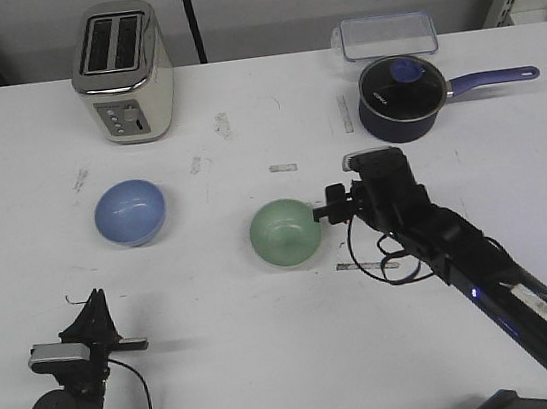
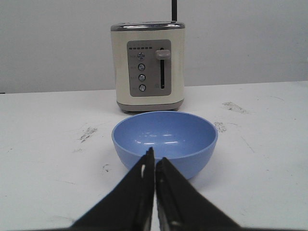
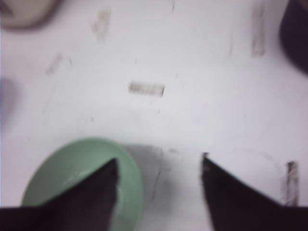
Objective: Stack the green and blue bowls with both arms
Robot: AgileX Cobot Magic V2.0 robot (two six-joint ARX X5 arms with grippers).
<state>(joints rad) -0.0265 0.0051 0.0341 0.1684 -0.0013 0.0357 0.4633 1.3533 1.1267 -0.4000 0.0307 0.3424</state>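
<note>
Beside green bowl (image 1: 284,233) rim, right gripper (image 3: 159,166) spread, left gripper (image 2: 154,161) pressed together near blue bowl (image 2: 164,143).

No readable text from my station.

I see a white label on the right arm (image 1: 534,308), small print beside the toaster (image 2: 148,66) buttons and a pale mark on the saucepan (image 1: 401,97), but all are too small or blurred to make out.
</note>
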